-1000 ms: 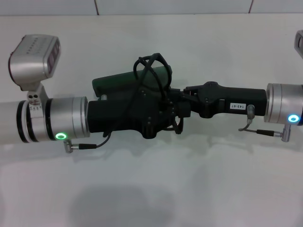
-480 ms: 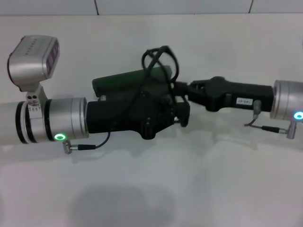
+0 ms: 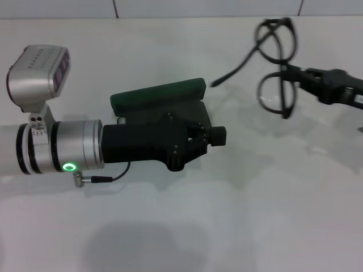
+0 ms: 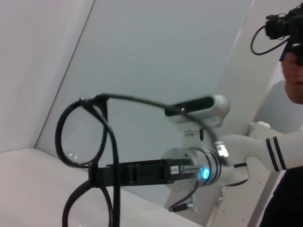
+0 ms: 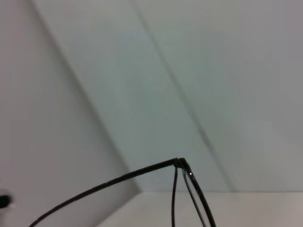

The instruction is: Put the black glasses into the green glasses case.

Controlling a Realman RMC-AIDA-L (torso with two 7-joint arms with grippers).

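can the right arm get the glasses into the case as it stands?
Probably not: the left gripper lies over the green glasses case, though it looks open. The right gripper holds the black glasses aloft, well aside.

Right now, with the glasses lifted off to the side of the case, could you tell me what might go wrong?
1. The right tool pinches the black glasses only at the bridge, and one temple arm sticks out unfolded, so it may catch the case edge.
2. The left tool covers most of the green case, so the two tools could collide over it.
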